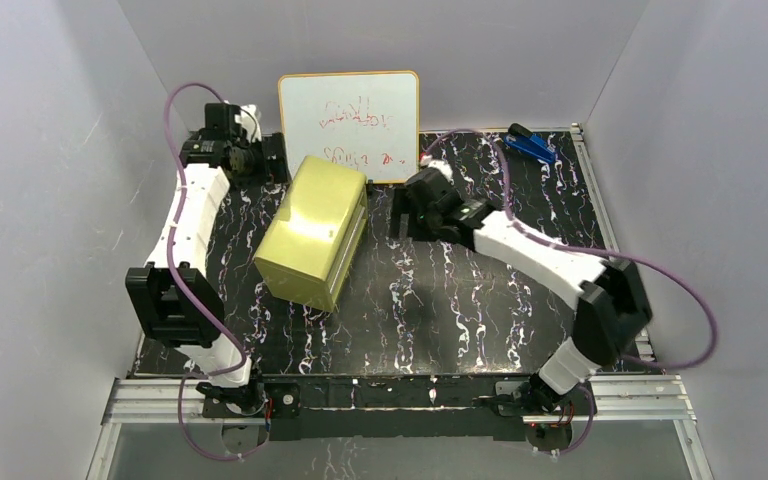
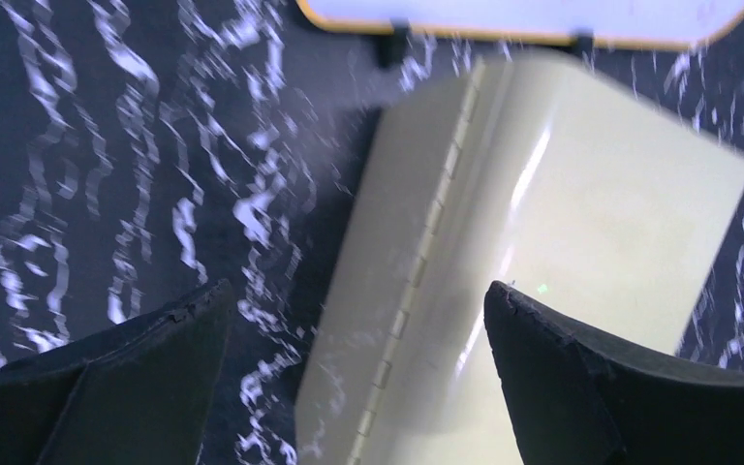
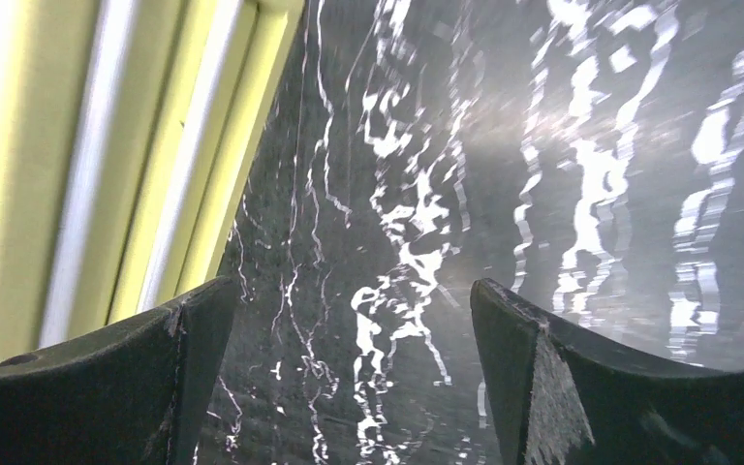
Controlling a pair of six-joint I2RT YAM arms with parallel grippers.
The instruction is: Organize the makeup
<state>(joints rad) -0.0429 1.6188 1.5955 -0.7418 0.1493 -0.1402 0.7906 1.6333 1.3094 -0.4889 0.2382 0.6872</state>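
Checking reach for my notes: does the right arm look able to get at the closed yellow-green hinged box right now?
Probably yes. The right gripper, jaws open, hangs just beside the yellow-green hinged box, with only bare black marbled table between them.

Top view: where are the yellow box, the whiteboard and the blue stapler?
Yellow box (image 1: 315, 228), top view, middle of its lid.
Whiteboard (image 1: 350, 125), top view, centre of its white face.
Blue stapler (image 1: 532, 147), top view, its blue body.
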